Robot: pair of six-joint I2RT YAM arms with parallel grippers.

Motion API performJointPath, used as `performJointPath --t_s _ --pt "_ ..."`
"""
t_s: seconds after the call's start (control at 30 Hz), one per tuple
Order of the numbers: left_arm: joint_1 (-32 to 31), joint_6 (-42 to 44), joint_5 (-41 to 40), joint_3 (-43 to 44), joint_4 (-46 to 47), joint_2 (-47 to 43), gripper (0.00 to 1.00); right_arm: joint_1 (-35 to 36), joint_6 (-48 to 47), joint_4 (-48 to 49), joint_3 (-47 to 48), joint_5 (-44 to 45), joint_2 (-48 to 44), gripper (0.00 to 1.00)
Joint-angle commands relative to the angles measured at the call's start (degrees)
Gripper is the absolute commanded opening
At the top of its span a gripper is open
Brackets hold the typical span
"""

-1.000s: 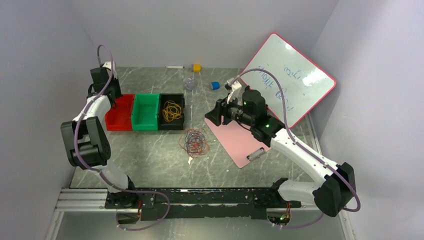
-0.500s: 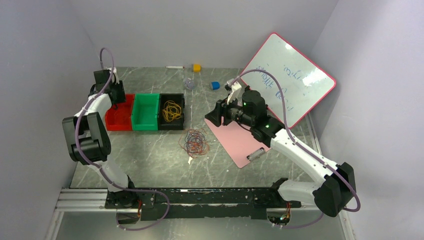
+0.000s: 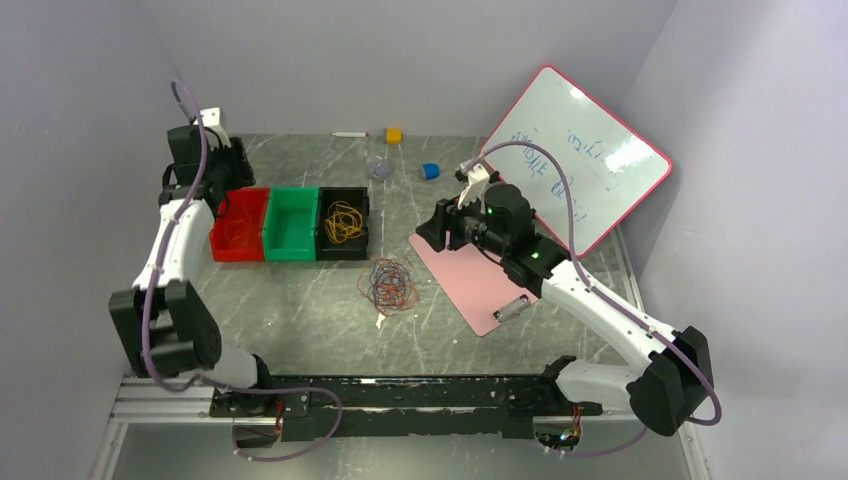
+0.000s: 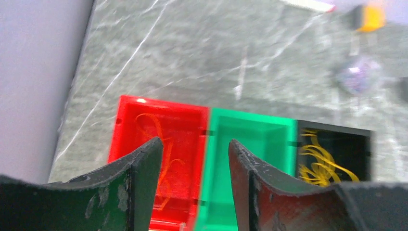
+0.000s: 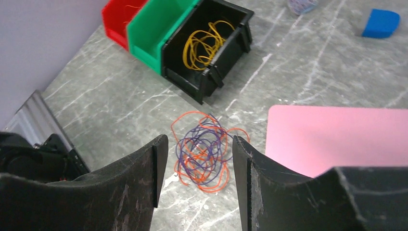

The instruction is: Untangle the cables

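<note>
Nearest our bases, the tangle of orange-red and dark cables [image 3: 390, 284] lies on the middle of the table [image 3: 300, 310], a roundish clump with no clear long axis. Just beyond, to its right, our right gripper [image 3: 434, 226] hangs over the far left corner of the pink clipboard [image 3: 480, 285], jaws apart and empty, so we judge it the nearer arm. Farthest, toward the far left corner, our left gripper [image 4: 195, 143] hovers open and empty over the red bin [image 4: 130, 120] holding one orange-red cable [image 4: 146, 122].

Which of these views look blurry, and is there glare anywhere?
Left wrist: soft all over, with the yellow block at the far edge smeared. Right wrist: crisp on the cable tangle. Top external: sharp, with bright glare patches on the whiteboard.
</note>
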Motion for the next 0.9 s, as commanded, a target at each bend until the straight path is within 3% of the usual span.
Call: performJointPath --t_s 0.0,0.17,0.53,0.87 --pt "-7.84 -3.58 5.0 -3.79 0.17 -9.03 0.58 -0.37 1.97 -1.85 -0.82 5.73 0.79 0.56" --pt "-20.05 -8.62 6.36 -12.07 1.25 -16.81 0.58 -0.94 3.63 -1.92 -2.96 3.47 2.85 0.56" --pt "-43.32 -22.93 -1.49 -30.65 9.59 -24.14 0.62 -0.96 4.94 1.69 -8.11 0.31 5.21 0.56" --pt "-48.77 -24.27 -2.09 -33.75 14.26 -21.31 0.64 -0.97 6.07 2.16 -8.69 0.71 6.65 0.56"
